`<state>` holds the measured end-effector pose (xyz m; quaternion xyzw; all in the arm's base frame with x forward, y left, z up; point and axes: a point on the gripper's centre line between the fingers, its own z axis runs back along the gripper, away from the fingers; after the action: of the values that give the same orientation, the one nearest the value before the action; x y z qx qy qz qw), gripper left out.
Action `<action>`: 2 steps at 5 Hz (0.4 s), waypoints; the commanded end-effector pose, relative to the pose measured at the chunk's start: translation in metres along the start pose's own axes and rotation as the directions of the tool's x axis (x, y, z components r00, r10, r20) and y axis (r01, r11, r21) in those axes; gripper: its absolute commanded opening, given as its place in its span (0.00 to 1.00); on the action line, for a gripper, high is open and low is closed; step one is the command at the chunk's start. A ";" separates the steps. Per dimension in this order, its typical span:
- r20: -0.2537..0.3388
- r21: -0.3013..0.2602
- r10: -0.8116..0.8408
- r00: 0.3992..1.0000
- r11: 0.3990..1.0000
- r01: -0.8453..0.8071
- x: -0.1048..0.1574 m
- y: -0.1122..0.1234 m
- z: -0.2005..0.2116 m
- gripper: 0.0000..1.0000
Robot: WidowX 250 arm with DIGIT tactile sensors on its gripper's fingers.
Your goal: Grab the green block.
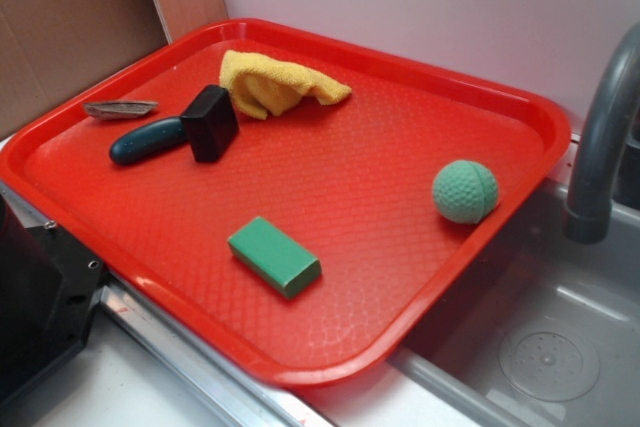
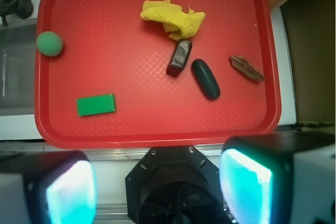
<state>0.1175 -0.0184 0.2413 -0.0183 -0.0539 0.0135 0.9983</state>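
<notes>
The green block (image 1: 274, 256) lies flat on the red tray (image 1: 400, 197), near its front edge. In the wrist view the green block (image 2: 95, 104) sits at the lower left of the red tray (image 2: 157, 135). My gripper (image 2: 157, 192) hangs high above the robot base, short of the tray's near edge. Its jaws stand wide apart with nothing between them. The fingers (image 2: 71, 192) show as blurred teal pads at the bottom corners. The gripper itself does not show in the exterior view.
A pale-green dimpled ball (image 1: 465, 191) rests at the tray's right side. A dark teal oblong object, a black block (image 1: 180, 131), a yellow cloth (image 1: 275, 83) and a small brown scrap (image 1: 120, 108) lie at the back left. A grey sink (image 1: 540, 347) and faucet (image 1: 600, 137) stand to the right.
</notes>
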 end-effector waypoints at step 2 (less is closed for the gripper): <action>-0.058 -0.052 -0.027 0.998 0.998 0.024 -0.001 -0.030 -0.042 1.00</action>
<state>0.1187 -0.0478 0.1902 -0.0387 -0.0076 0.0144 0.9991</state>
